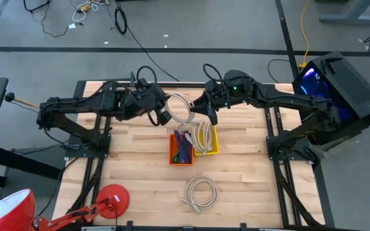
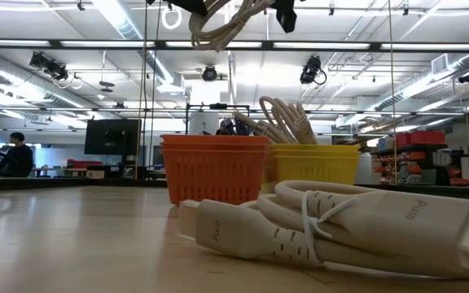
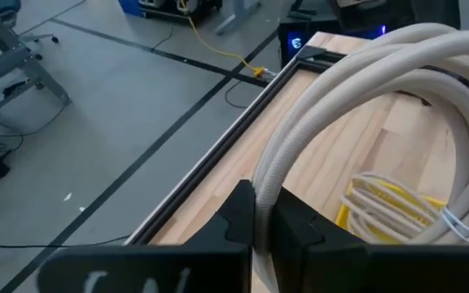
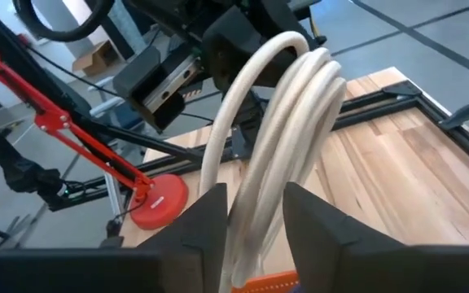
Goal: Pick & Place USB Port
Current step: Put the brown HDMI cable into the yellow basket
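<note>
A coiled white USB cable [image 1: 182,108] hangs in the air between my two grippers, above the table's far middle; the low view shows it lifted near the top [image 2: 226,23]. My left gripper [image 1: 164,114] is shut on it from the left and my right gripper [image 1: 209,115] is closing on it from the right. Below stand an orange bin [image 1: 182,149] with dark cables and a yellow bin [image 1: 206,138] with white cables. Another coiled white cable [image 1: 200,192] lies flat on the table near the front edge, large in the low view [image 2: 340,229]. My left gripper pinches a single strand of the coil [image 3: 265,189] between its two fingers, which lie across the strand. The coil is lifted clear and arches away from the fingers. My right gripper has several strands of the coil's loop [image 4: 255,213] between its two fingers [image 4: 204,220]. The loop rises past the fingers, clear of the table.
The two bins sit side by side at the table's middle, right under the held coil. The table's metal frame rails [image 1: 272,128] run along both sides. A red lamp base [image 1: 112,199] stands at the near left. Bare wood lies left and right of the bins.
</note>
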